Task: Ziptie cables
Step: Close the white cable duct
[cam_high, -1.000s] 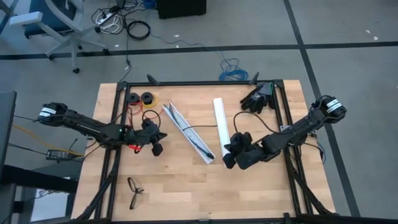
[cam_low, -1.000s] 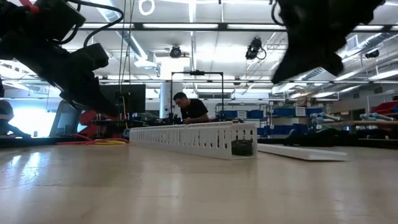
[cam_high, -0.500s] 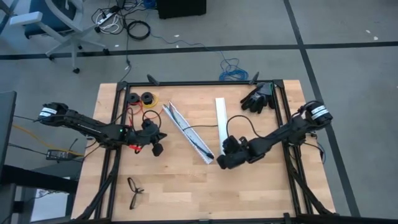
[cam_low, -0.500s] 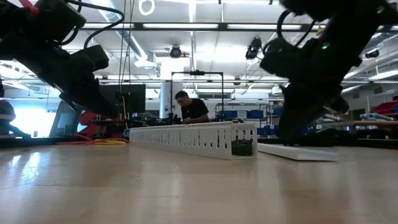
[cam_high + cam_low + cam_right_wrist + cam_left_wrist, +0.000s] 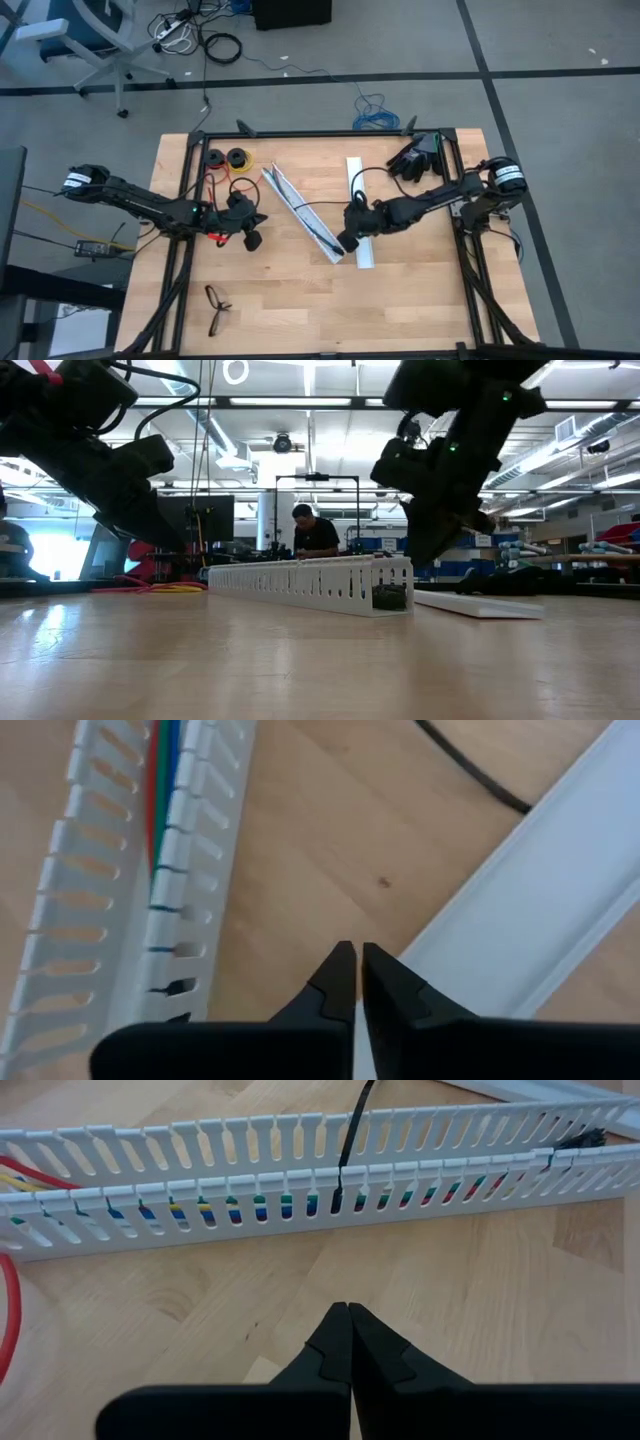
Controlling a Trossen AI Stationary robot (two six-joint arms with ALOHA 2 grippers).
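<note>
The cables [image 5: 260,1208], blue, yellow and green wires, lie inside a white slotted rail [image 5: 305,215] that runs slantwise across the table's middle; the right wrist view shows them as well [image 5: 165,780]. A thin black strip, the ziptie [image 5: 350,1130], sticks out through one of the rail's slots and lies on the wood [image 5: 325,204]. My left gripper [image 5: 254,240] hovers shut to the left of the rail, pointing at it [image 5: 349,1308]. My right gripper [image 5: 343,243] is shut and tipped down just above the table, between the rail's near end [image 5: 130,870] and a flat white cover strip [image 5: 530,890].
Two black spools with red and yellow wire [image 5: 225,158] sit at the far left, black gloves [image 5: 415,158] at the far right, and eyeglasses [image 5: 216,308] near the front left. The cover strip [image 5: 360,200] lies right of the rail. A person [image 5: 312,535] stands beyond the table.
My right gripper has swung toward the table's left edge and sunk, tipping further down, from right of the cover strip to the slotted rail's near end. The left arm has kept still.
</note>
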